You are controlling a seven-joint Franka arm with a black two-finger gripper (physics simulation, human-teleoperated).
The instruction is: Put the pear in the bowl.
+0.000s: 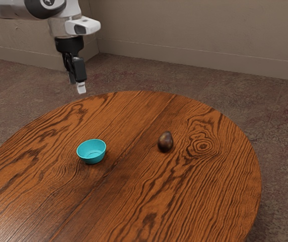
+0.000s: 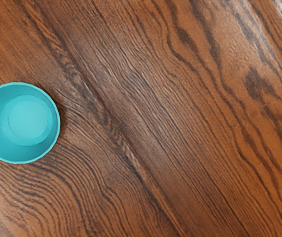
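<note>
While the pear [image 1: 165, 142] and bowl [image 1: 91, 151] sit well apart on the table [image 1: 194, 201], the claw [image 1: 77, 85] hangs higher, open.

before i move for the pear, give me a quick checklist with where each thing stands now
1. Hand empty, fingers apart: ok.
2. Pear resting on the wooden table, nothing else touching it: ok.
3. Teal bowl upright, with nothing in it: ok.
4. Hand lined up over the pear: not ok, it hangs high by the table's far edge, and the pear lies off to the exterior view's right.
5. Pear already in the bowl: not ok, it sits apart from it.
6. Pear steady enough not to roll when touched: cannot tell.
</note>
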